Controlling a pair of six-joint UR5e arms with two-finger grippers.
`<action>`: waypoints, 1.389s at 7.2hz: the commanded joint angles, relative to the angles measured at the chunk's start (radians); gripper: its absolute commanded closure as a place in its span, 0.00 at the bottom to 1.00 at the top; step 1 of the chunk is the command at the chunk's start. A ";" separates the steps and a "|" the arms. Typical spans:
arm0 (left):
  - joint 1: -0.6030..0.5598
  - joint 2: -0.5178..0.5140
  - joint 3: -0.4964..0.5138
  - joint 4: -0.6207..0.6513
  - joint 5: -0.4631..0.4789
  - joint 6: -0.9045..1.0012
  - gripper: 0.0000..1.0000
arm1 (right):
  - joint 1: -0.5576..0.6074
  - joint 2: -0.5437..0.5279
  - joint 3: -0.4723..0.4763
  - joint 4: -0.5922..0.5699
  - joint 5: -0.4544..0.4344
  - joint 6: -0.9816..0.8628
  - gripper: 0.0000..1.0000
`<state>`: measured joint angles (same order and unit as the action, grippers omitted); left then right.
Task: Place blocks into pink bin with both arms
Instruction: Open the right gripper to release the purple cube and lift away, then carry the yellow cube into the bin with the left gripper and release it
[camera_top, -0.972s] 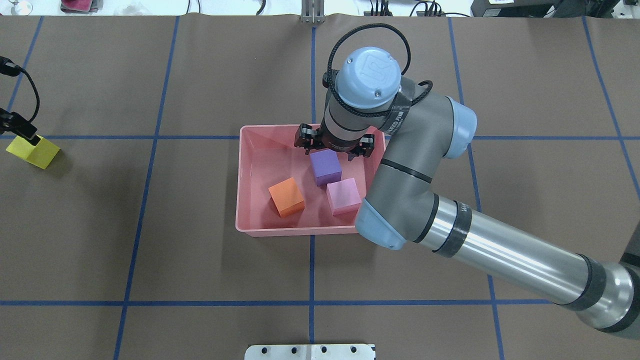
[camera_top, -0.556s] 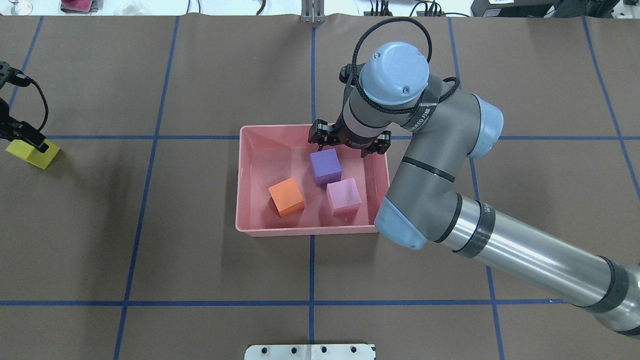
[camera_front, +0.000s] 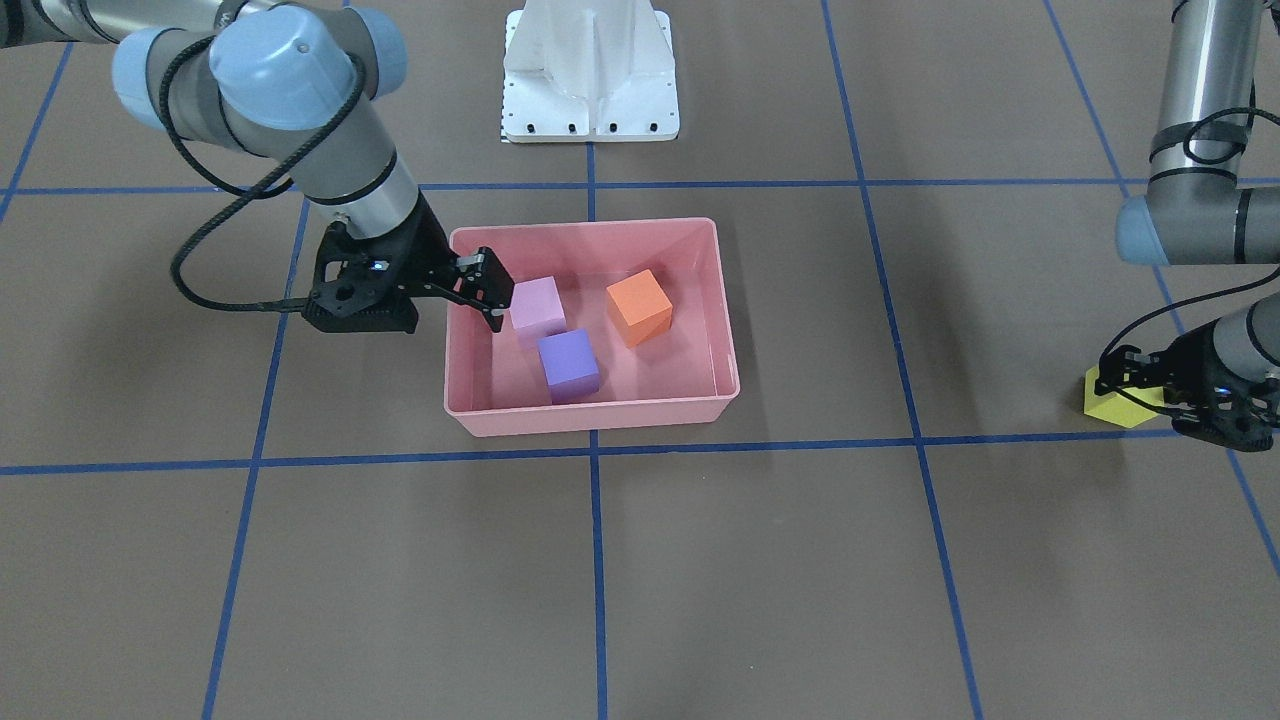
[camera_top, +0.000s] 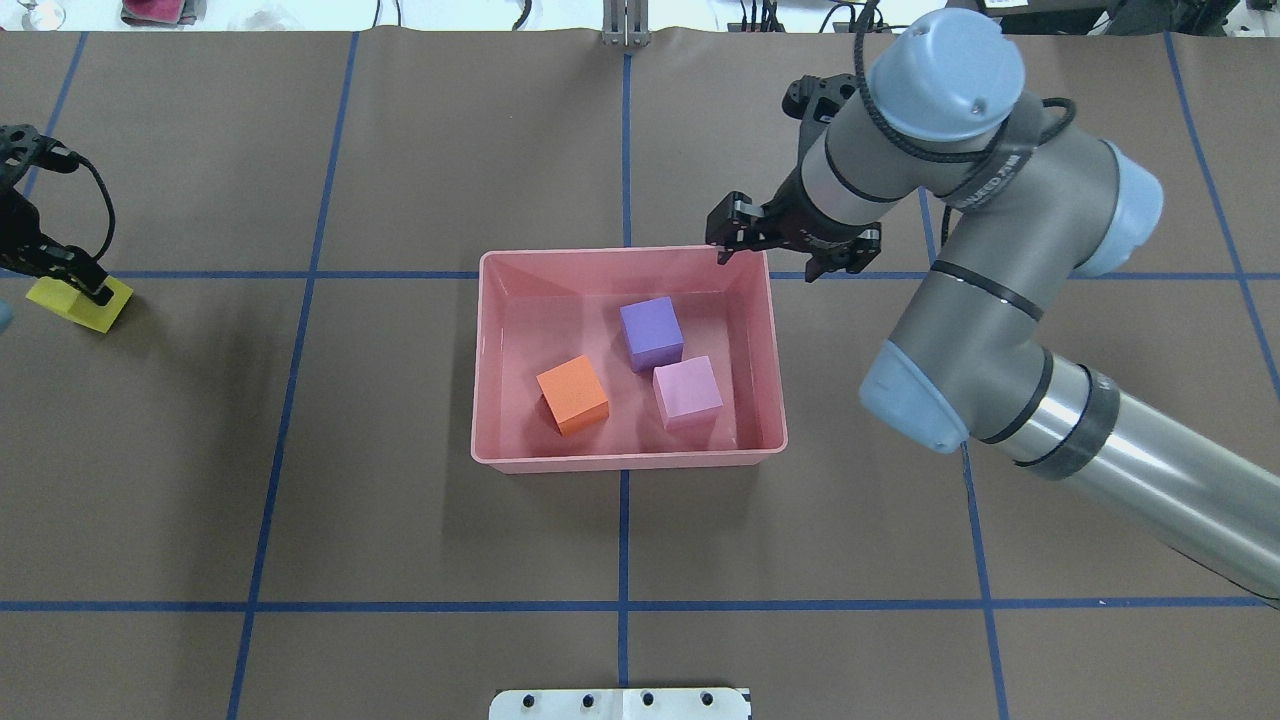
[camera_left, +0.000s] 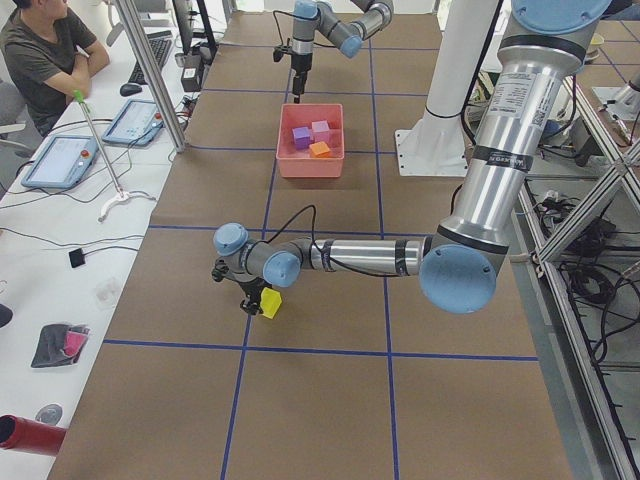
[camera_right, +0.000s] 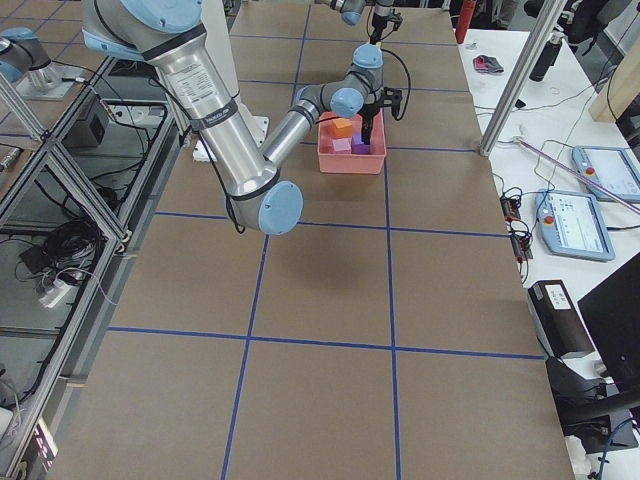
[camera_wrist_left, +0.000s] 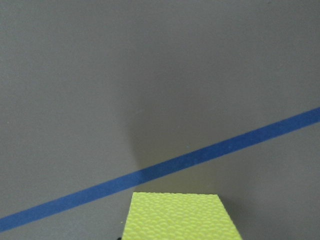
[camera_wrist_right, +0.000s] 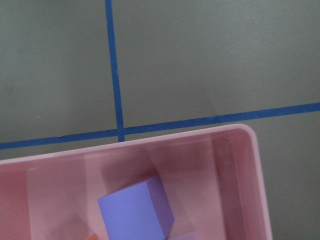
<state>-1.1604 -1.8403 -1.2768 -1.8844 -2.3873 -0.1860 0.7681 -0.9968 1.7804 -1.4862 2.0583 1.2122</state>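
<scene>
The pink bin (camera_top: 480, 360) sits mid-table and holds the purple block (camera_top: 651, 333), the orange block (camera_top: 572, 394) and the light pink block (camera_top: 687, 392). My right gripper (camera_top: 790, 250) is open and empty, raised over the bin's far right corner. Its wrist view shows that corner of the bin (camera_wrist_right: 175, 140) and the purple block (camera_wrist_right: 132, 212). The yellow block (camera_top: 85, 305) is far left on the table. My left gripper (camera_top: 65, 278) is closing on it from above. The block fills the bottom of the left wrist view (camera_wrist_left: 175, 217), and the fingers are hidden there.
The right arm's elbow (camera_top: 1000, 330) hangs over the table to the right of the bin. A white pedestal base (camera_front: 590, 70) stands at the robot's edge. Blue tape lines cross the brown table cover. A person (camera_left: 45, 50) sits at a side desk.
My right gripper has drawn back from over the purple block to the bin's far right corner. My left gripper has come down onto the yellow block, which has shifted slightly right.
</scene>
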 joint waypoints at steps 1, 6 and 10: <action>-0.001 -0.072 -0.135 0.068 -0.162 -0.227 1.00 | 0.094 -0.148 0.082 0.001 0.049 -0.132 0.00; 0.309 -0.363 -0.427 0.125 -0.024 -1.114 1.00 | 0.209 -0.342 0.080 0.012 0.097 -0.336 0.00; 0.438 -0.497 -0.230 0.113 0.189 -1.126 1.00 | 0.209 -0.347 0.070 0.012 0.097 -0.342 0.00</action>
<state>-0.7402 -2.2916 -1.5840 -1.7659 -2.2429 -1.3122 0.9770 -1.3429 1.8509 -1.4742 2.1553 0.8705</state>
